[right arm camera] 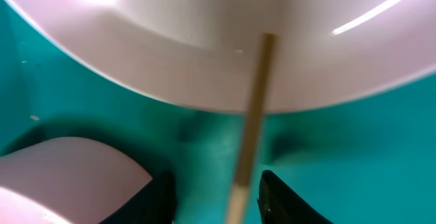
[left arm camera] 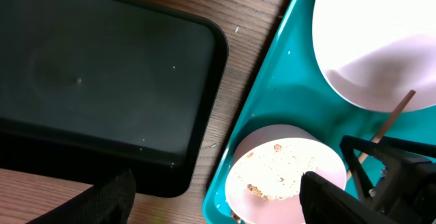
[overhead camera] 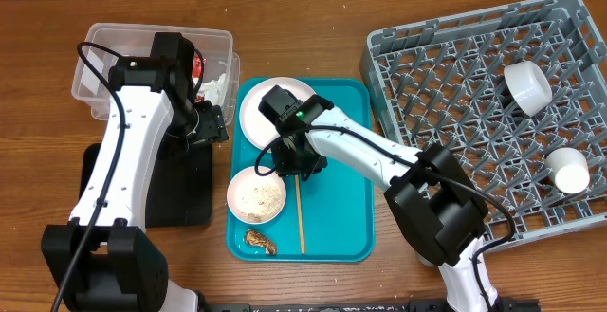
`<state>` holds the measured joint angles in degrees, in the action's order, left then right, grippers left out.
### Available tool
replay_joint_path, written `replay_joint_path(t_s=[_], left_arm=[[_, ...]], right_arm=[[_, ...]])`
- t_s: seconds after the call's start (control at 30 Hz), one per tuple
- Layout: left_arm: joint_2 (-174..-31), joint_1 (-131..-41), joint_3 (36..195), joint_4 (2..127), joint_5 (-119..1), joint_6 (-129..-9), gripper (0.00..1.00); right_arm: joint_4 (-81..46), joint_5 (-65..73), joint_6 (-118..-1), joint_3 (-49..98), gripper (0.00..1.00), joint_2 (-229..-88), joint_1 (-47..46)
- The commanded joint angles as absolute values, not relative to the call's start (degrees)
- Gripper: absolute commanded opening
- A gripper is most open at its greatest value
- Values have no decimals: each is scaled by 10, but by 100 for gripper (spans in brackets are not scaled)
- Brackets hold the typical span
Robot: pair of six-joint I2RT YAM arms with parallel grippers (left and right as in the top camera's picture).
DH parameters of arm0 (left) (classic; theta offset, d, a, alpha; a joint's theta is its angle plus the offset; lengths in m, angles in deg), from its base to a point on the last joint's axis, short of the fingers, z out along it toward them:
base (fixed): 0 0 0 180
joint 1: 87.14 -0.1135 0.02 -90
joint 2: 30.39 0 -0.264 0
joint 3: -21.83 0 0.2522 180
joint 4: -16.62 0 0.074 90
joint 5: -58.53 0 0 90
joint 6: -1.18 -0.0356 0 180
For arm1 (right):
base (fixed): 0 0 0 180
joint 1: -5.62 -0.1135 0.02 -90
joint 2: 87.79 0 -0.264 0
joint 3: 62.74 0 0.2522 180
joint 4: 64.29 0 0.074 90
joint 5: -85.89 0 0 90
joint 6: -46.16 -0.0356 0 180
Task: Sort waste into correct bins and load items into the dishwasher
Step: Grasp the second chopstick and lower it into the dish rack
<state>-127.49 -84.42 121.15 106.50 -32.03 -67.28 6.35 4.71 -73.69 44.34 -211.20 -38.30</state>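
Note:
The clear tub (overhead camera: 102, 65) at the back left holds a red wrapper (overhead camera: 197, 65) and a white napkin (overhead camera: 216, 85). The black tray (overhead camera: 185, 193) lies in front of it. On the teal tray (overhead camera: 346, 212) are the large white plate (overhead camera: 254, 113), a bowl with rice grains (overhead camera: 256, 196) and a brown scrap (overhead camera: 260, 241). My left gripper (left arm camera: 218, 207) is open and empty, high over the gap between black tray (left arm camera: 102, 81) and bowl (left arm camera: 279, 173). My right gripper (right arm camera: 219, 197) is open, its fingers either side of a wooden chopstick (right arm camera: 249, 135) by the plate (right arm camera: 204, 33).
The grey dish rack (overhead camera: 455, 84) fills the right side. It holds an upturned bowl (overhead camera: 526, 86) and a white cup (overhead camera: 569, 170). The chopstick (overhead camera: 301, 212) lies lengthways down the middle of the teal tray. The right arm reaches across the tray from the front.

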Motion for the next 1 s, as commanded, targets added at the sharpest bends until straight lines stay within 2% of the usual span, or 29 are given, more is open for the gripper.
replay_joint_path(t_s=[0.0,0.07,0.2,0.37,0.63,0.97], left_arm=[[-1262,-848,1220,1067,-311,-661,79],[-1262,-848,1220,1067,-311,-661,79],[-1262,-848,1220,1067,-311,-661,79],[-1262,-848,1220,1067,-311,-661,79],[-1262,-848,1220,1067,-311,-661,80],[-1262,-847,1220,1062,-337,-662,82]], right_arm=[[74,23,-746,443,39,-2120,-381],[80,18,-745,443,33,-2121,-381],[83,16,-745,443,13,-2121,-381],[89,17,-745,443,4,-2121,-381],[145,17,-708,461,4,-2100,-361],[280,14,-485,560,4,-1922,-236]])
